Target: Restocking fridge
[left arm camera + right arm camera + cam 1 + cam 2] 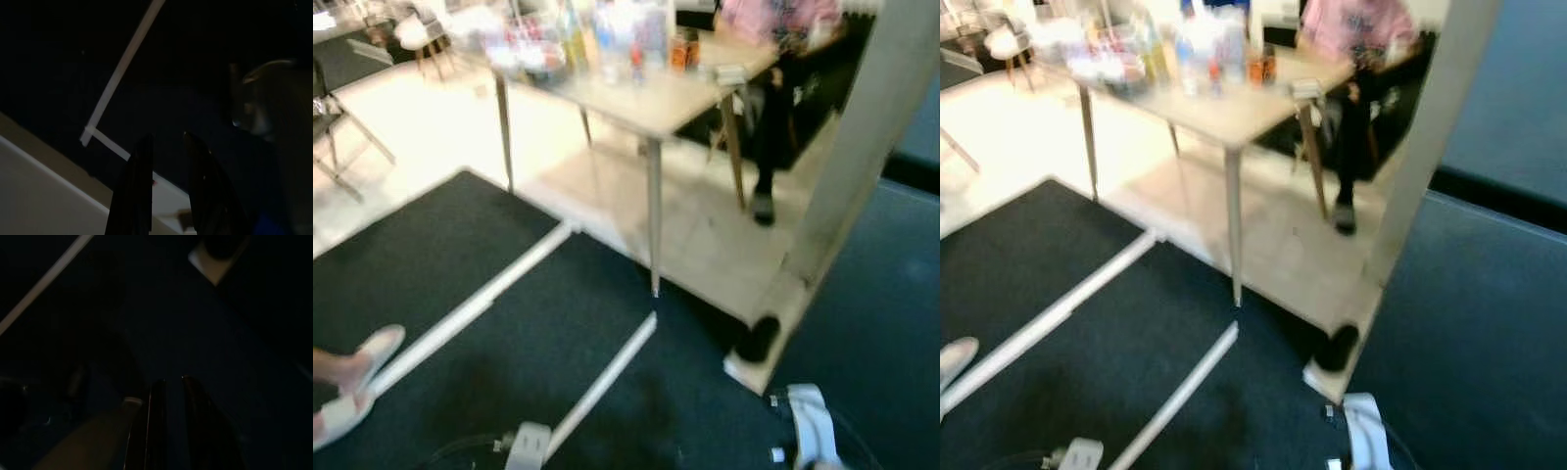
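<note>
The head views are blurred. A light wooden table stands ahead on pale floor, crowded with bottles and packaged goods. Both arms hang low and idle over dark carpet: the left arm's wrist and the right arm's wrist show at the bottom edge. In the dim left wrist view my left gripper is open with nothing between its fingers. The right gripper shows a narrow gap between its fingers, also holding nothing.
A person in a pink top sits at the table's right end. Another person's foot in a white shoe is at the left. White tape lines cross the dark carpet. A white wall end with a black object at its base stands to the right.
</note>
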Controlling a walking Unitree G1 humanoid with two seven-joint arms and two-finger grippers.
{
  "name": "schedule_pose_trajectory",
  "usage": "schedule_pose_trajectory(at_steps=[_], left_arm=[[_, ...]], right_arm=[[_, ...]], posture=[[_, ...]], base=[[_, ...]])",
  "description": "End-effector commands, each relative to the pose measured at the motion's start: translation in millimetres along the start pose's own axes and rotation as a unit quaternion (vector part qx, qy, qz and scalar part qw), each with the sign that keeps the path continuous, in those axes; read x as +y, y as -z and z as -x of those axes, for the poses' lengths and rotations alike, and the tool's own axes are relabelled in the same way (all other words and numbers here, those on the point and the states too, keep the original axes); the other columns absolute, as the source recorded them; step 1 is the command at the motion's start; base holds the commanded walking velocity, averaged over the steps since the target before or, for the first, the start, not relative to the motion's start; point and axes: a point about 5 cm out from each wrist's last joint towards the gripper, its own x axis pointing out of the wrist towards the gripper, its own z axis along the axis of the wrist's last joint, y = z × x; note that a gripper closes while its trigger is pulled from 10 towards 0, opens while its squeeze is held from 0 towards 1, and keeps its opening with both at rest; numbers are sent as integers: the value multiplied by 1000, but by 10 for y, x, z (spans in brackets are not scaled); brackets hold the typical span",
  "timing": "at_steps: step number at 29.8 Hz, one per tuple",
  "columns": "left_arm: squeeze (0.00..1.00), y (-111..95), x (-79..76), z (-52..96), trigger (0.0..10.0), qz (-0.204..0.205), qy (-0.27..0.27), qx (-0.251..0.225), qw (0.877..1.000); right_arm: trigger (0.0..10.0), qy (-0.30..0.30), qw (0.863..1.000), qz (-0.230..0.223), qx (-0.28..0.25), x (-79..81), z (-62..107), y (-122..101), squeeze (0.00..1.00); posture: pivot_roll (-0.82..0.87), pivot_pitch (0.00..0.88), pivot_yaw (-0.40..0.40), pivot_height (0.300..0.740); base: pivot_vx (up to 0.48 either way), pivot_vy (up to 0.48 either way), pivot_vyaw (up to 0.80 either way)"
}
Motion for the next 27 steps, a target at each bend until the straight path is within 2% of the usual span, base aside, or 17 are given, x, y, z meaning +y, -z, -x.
schedule_pose_trajectory(at_steps=[1,3,9,14,19,23,27], left_arm=[[0,-24,18,-4,10000,20,2,1,1000],[0,-44,1,-8,10000,35,5,-1,999],[0,5,-29,-4,10000,72,9,4,997],[0,60,-47,2,10000,77,10,17,997],[0,164,-27,22,10000,83,11,29,996],[0,173,9,27,10000,103,5,26,994],[0,154,1,23,10000,105,9,24,994]], right_arm=[[10000,-5,1000,-4,-9,59,-17,-74,0],[10000,-4,1000,-6,-16,57,-20,-126,0],[10000,-6,1000,-2,-9,57,-18,-94,0],[10000,-6,1000,5,-7,55,-15,-70,0],[10000,6,1000,-19,-10,45,-12,-29,0],[10000,5,1000,-3,2,48,-8,26,0],[10000,6,1000,-4,-1,37,-9,2,0]], posture=[[-14,0,24,740],[-13,0,20,740],[-9,0,8,740],[-20,0,21,740],[-12,0,26,740],[-6,0,19,740],[-13,0,18,740]], base=[[0,0,788],[0,0,788],[0,0,786],[0,0,731],[0,0,0],[0,0,0],[120,0,0]])
